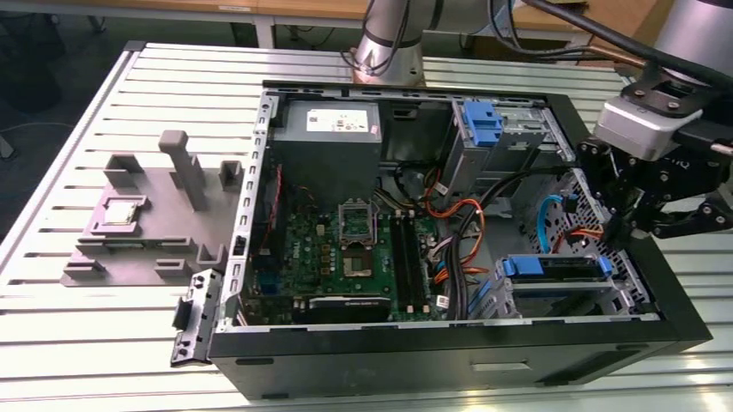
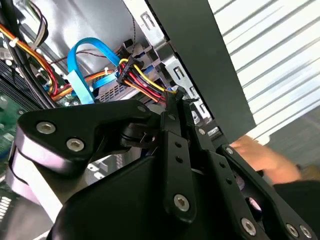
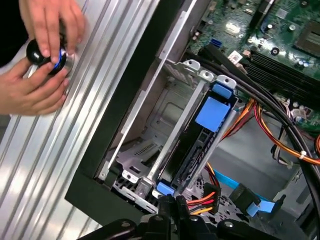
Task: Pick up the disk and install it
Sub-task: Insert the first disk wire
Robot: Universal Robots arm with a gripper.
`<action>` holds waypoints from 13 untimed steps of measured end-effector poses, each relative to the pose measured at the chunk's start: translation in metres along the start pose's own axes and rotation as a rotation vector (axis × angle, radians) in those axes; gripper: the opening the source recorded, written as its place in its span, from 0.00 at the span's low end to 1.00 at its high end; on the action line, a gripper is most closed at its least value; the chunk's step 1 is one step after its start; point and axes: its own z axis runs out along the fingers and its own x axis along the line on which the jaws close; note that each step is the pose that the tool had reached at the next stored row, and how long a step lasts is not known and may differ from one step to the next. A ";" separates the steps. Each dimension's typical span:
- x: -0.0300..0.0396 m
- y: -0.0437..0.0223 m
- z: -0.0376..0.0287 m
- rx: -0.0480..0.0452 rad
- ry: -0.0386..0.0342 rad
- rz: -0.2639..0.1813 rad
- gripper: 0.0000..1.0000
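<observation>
Finds the disk [image 1: 554, 268] lying flat in the drive cage [image 3: 150, 125] at the case [image 1: 458, 365] corner nearest the exterior view's right, blue carrier uppermost; looks seated between the cage rails rather than loose, so judged already slid home, the rails keeping it level. Seen again in the first wrist view [image 3: 197, 145], running lengthwise down the cage with a blue tab at each end.

Hangs the gripper [image 1: 627, 236] just above the case's right wall, tilted in toward the cage; fingers drawn together to a thin point in both wrist views [image 2: 176, 100] [image 3: 172, 202], with something thin between them. Close to the cage end and the connector [image 2: 132, 70] with its red, yellow and black wires, apart from the disk itself; narrow pose probably suits the cramped gap between wall and wiring.

Outside the case, on the table [image 1: 69, 335]: a person's hands [image 3: 35, 90] cupped round a black knob [image 3: 47, 55], one on top and one beside, likely steadying it while turning.
</observation>
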 end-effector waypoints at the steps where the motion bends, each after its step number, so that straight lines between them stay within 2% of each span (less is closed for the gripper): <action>1: 0.0000 0.0000 0.0001 -0.0037 0.0011 0.018 0.17; 13: -0.0003 0.0001 0.0013 -0.0494 0.0144 0.231 0.17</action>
